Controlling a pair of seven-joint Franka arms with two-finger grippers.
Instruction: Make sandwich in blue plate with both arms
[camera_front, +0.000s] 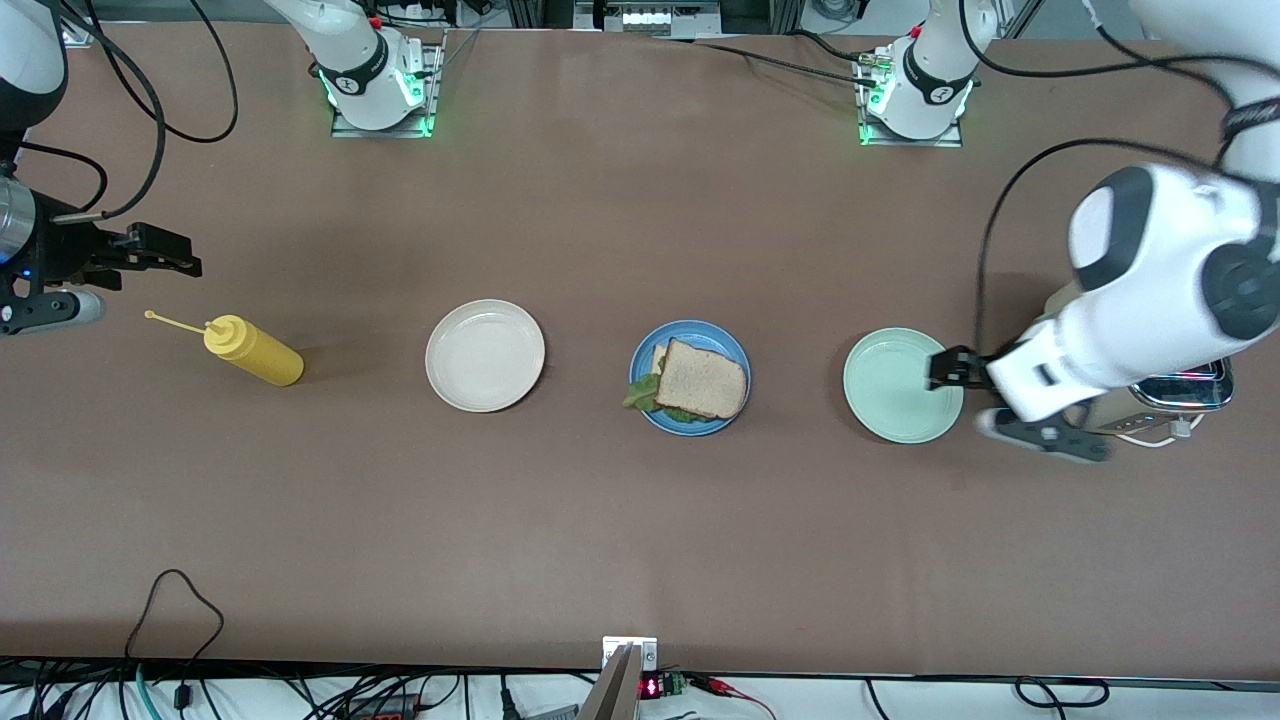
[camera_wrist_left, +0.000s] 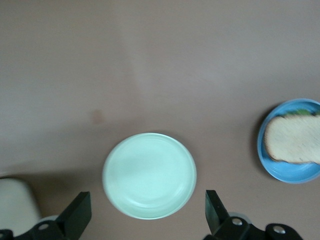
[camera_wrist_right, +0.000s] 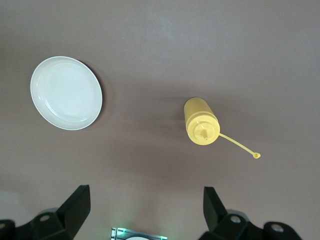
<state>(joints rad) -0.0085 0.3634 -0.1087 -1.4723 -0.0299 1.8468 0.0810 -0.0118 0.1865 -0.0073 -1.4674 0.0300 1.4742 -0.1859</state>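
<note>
Brown tabletop (camera_front: 600, 220) has the sandwich (camera_front: 700, 381) sitting on the blue plate (camera_front: 725, 345) mid-table, between a cream plate (camera_front: 485, 355) and a mint plate (camera_front: 890, 390). Left gripper (camera_front: 955, 385) hangs open and empty over the mint plate's edge, well apart from the sandwich. Right gripper (camera_front: 165, 250) waits, spread wide, near the mustard bottle (camera_front: 252, 351) at its arm's end, with bare table all around.
</note>
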